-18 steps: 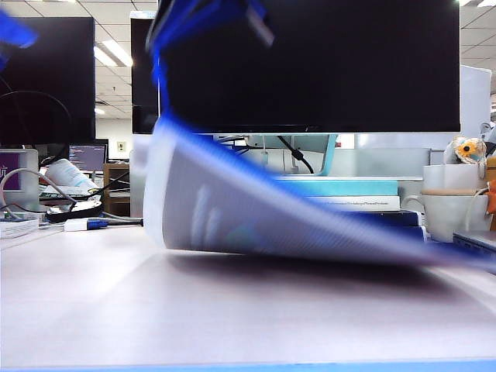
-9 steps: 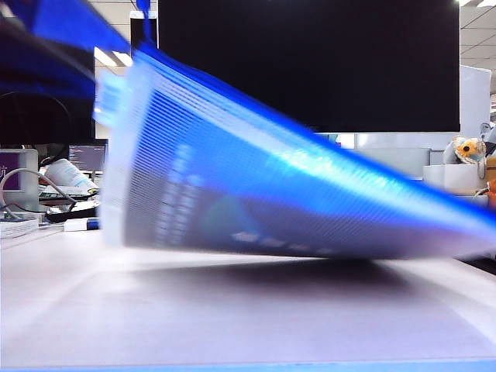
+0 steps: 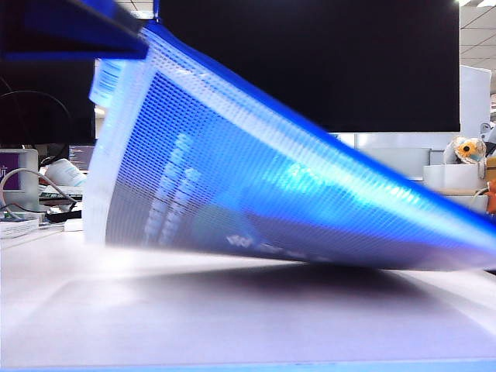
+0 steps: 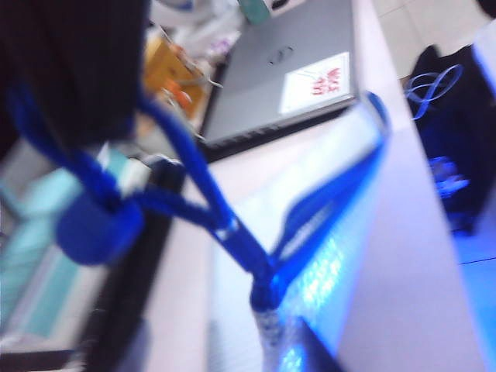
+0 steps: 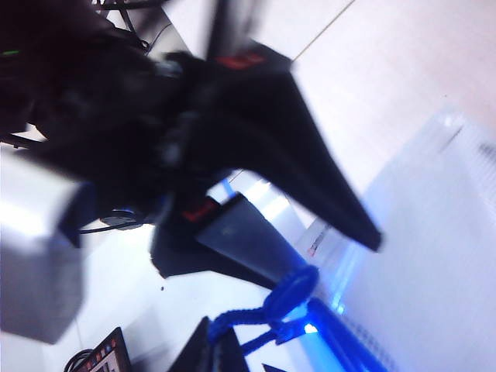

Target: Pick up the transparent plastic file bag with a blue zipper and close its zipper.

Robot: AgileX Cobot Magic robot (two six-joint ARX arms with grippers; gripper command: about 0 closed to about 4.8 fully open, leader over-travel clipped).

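File bag fills the middle of the exterior view, lifted at the upper left and sloping down to the desk at lower right. Left gripper sits blurred at that raised corner; how wide it stands I cannot tell. Right gripper is clamped tight beside the blue zipper edge.
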